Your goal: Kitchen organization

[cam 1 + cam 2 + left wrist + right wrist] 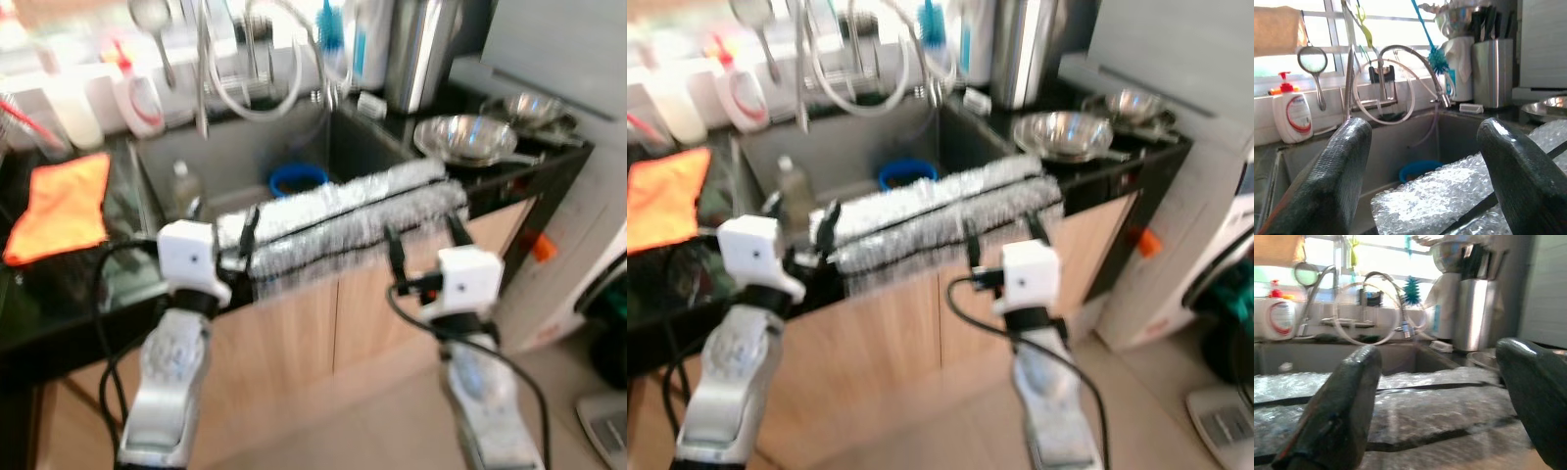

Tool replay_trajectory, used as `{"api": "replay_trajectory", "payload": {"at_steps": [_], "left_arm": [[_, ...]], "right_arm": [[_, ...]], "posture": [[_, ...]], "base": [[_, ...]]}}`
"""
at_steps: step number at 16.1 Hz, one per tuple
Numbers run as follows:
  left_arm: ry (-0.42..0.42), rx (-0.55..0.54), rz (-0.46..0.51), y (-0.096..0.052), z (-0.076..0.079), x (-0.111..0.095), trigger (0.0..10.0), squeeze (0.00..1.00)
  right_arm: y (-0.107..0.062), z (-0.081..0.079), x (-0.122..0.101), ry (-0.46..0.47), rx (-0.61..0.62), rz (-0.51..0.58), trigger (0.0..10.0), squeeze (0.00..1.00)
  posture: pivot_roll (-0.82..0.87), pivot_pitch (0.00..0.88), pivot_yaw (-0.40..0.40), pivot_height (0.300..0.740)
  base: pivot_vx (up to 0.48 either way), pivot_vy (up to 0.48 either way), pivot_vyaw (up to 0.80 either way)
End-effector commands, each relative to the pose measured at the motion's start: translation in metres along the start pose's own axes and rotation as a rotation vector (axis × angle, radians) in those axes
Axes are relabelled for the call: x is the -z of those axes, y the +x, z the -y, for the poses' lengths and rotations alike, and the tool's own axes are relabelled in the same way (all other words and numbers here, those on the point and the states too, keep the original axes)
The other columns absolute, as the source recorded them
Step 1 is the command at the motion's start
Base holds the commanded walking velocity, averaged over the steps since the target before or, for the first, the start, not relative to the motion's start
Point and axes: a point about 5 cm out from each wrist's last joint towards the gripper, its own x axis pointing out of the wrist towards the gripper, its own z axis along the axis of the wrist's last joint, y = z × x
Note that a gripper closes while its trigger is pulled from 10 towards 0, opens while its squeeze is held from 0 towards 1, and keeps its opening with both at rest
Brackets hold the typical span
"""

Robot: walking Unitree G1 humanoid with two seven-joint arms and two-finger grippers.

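Left eye view: bubble wrap sheet draped over front edge of sink, hanging down over wooden cabinet front. Left end effector at sheet's left end, right end effector near its right end; both raised before the desk edge. Blue bowl and small bottle inside sink. Orange cloth on dark desk to the left. Steel bowl on desk to the right.

Right eye view: same layout, blurred. Soap bottle on counter at sink's back left corner.

Left wrist view: left end effector's fingers spread wide, nothing gripped; bubble wrap below and between them. Curved faucet and steel utensil holder beyond.

Right wrist view: right end effector's fingers likewise spread open, empty, above the bubble wrap.
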Motion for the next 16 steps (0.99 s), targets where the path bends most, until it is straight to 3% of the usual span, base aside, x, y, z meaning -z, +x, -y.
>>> {"api": "replay_trajectory", "payload": {"at_steps": [1, 13, 16], "left_arm": [[0.010, 0.000, 0.000, -0.0010, -0.0029, -0.0003, 10.0, 0.00], [0.009, 0.016, 0.001, 0.0005, -0.0008, 0.0010, 10.0, 0.00], [0.007, 0.016, 0.002, 0.0008, 0.0001, 0.0009, 10.0, 0.00]], "right_arm": [[0.0018, -0.0021, -0.0022, 0.010, -0.005, 0.009, 10.0, 0.00], [0.0022, -0.0027, -0.0018, 0.012, -0.009, 0.012, 10.0, 0.00], [0.0020, -0.0023, -0.0017, 0.011, -0.010, 0.011, 10.0, 0.00]], "posture": [[-0.02, 0.000, 0.022, 0.740], [-0.02, 0.000, 0.023, 0.740], [-0.02, 0.000, 0.019, 0.740]], "base": [[0.000, 0.000, 0.00], [0.000, 0.000, 0.00], [0.244, 0.000, 0.00]]}}
